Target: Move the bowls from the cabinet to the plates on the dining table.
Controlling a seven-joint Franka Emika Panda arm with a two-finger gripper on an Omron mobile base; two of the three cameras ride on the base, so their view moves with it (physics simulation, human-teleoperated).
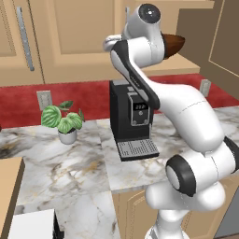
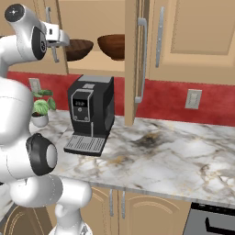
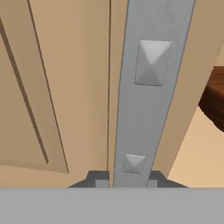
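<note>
Marble counter [image 2: 174,147] below, coffee machine [image 2: 89,114] parked against the red wall, and up top the cabinet [image 2: 193,32] is where the action is. Its right door [image 2: 133,64] swings out edge-on, and on the shelf sit the two bowls, the dark one [image 2: 79,48] just beside the reddish one [image 2: 112,46], neither touched yet. The gripper [image 3: 123,183] is pinched narrow around the silver bar handle [image 3: 146,96] of the left door [image 3: 48,87], fingers either side of the bar in the hand view. So this looks like the door-opening step, with no bowl carried so far. Next move, I'd say: pull that handle outward along the hinge arc, keep the grip square so the bar doesn't slip, then let go and reach for the dark bowl
</note>
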